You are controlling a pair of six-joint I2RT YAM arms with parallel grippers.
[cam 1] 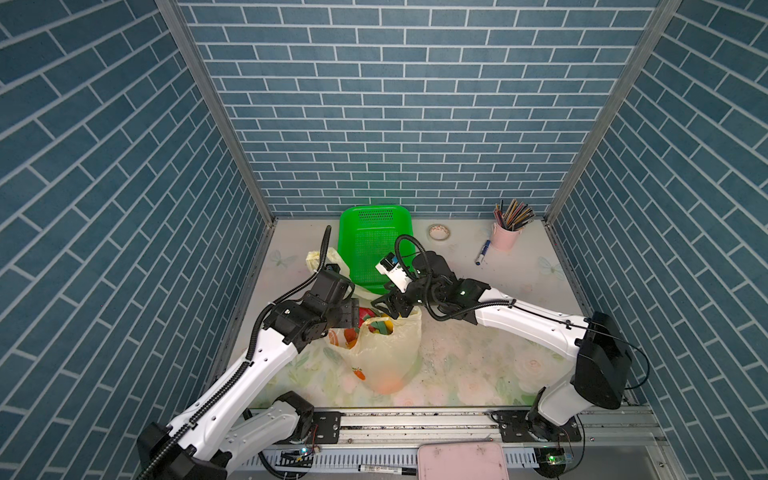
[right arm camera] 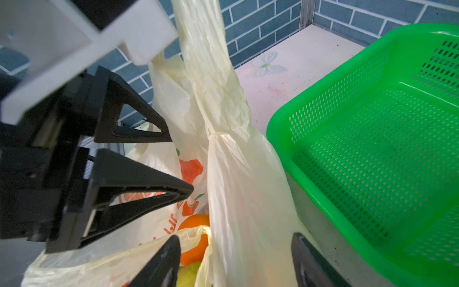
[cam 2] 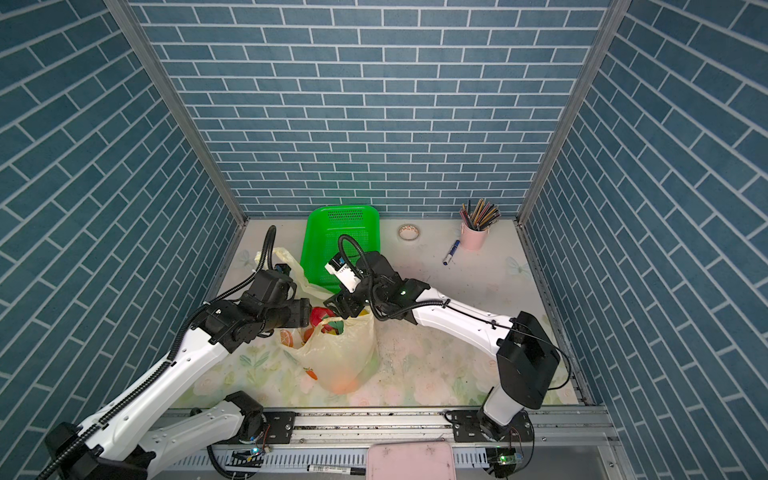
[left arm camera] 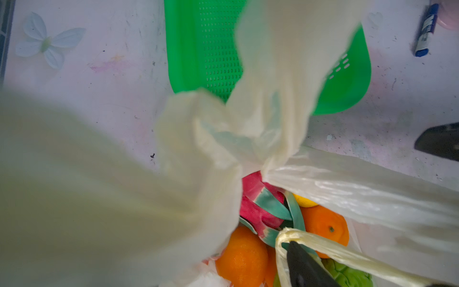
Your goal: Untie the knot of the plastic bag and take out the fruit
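Observation:
The plastic bag stands mid-table with its mouth open. I make out no tied knot; its handle strips hang loose, one rising past the left arm. Fruit shows inside: a pink-red dragon fruit, two oranges, a yellow piece and a green one. My left gripper is open at the bag's mouth, and a handle loop lies over one finger. My right gripper is open, straddling the bag's far wall.
A green perforated basket stands just behind the bag. Further back right lie a tape roll, a blue marker and a pink cup of pencils. A pink box and black marker sit on the front rail.

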